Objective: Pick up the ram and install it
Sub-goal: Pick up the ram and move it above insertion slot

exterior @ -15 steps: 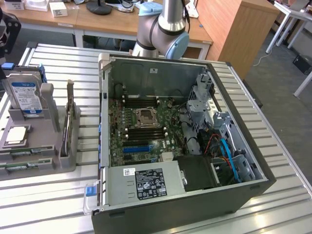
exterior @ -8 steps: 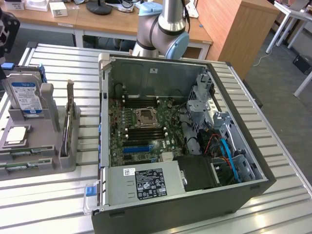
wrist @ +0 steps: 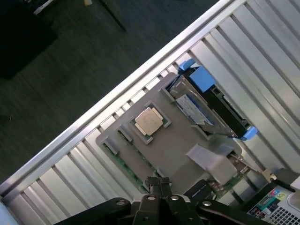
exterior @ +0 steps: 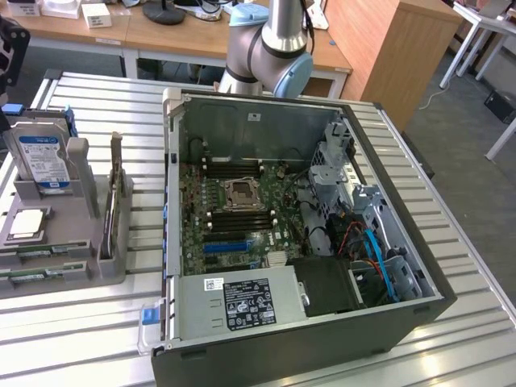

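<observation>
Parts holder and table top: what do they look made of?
Parts holder: probably plastic, possibly 3D-printed; uniform matte grey, no glare, moulded pockets. Table top: likely aluminium; pale ribbed slats with a soft metallic sheen.

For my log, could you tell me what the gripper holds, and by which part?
Nothing: the gripper, jaws shut and empty, hovers above the grey plastic tray with the green ram stick.
</observation>
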`<state>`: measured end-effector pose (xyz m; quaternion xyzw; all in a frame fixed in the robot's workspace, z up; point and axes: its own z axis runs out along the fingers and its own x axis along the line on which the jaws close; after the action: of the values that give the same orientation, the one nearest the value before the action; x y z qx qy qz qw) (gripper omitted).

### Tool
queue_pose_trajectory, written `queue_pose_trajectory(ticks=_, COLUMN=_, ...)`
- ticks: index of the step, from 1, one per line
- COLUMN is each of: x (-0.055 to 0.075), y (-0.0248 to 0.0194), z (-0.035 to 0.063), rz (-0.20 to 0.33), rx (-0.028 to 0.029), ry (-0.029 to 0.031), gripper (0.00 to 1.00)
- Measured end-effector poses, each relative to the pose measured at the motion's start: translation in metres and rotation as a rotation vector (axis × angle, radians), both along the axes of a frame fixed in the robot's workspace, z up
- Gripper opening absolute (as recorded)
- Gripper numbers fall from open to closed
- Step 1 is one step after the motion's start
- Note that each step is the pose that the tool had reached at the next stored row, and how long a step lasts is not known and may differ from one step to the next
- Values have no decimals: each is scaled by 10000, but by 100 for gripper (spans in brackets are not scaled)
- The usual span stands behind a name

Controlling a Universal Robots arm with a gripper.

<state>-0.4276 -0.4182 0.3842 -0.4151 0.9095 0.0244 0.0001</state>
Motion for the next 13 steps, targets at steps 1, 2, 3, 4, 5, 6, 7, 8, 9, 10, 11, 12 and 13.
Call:
queue_pose_trajectory(ticks=1, x=0, y=0, z=-1, rz=180, rx=0, ry=0, gripper=10)
queue_pose_trajectory(ticks=2, x=0, y=0, z=-2, rz=376, rx=0, ry=0, gripper=10)
queue_pose_trajectory(ticks=3, x=0, y=0, z=-2, rz=556, rx=0, ry=0, gripper=10)
queue_pose_trajectory(ticks=4, x=0, y=0, z=-3, rz=735, rx=0, ry=0, gripper=10)
queue_pose_trajectory(ticks=5, x=0, y=0, z=-3, rz=921, rx=0, ry=0, gripper=10)
queue_pose_trajectory(ticks=6, x=0, y=0, z=-4, rz=1101, rx=0, ry=0, gripper=10)
queue_pose_trajectory(ticks=7, x=0, y=0, z=-5, rz=1281, rx=0, ry=0, gripper=10)
queue_pose_trajectory(ticks=8, x=0, y=0, z=-5, rz=1461, rx=0, ry=0, gripper=10)
queue_pose_trajectory(ticks=9, x=0, y=0, z=-6, rz=1636, rx=0, ry=0, gripper=10)
queue_pose_trajectory(ticks=10, x=0, y=0, z=-7, rz=1820, rx=1, ry=0, gripper=10)
queue_pose_trajectory(ticks=11, x=0, y=0, z=-7, rz=2000, rx=0, ry=1, gripper=10)
queue_pose_trajectory(ticks=12, x=0, y=0, z=-8, rz=2181, rx=0, ry=0, gripper=10)
queue_pose_trajectory(ticks=13, x=0, y=0, z=-8, rz=2377, rx=0, ry=0, gripper=10)
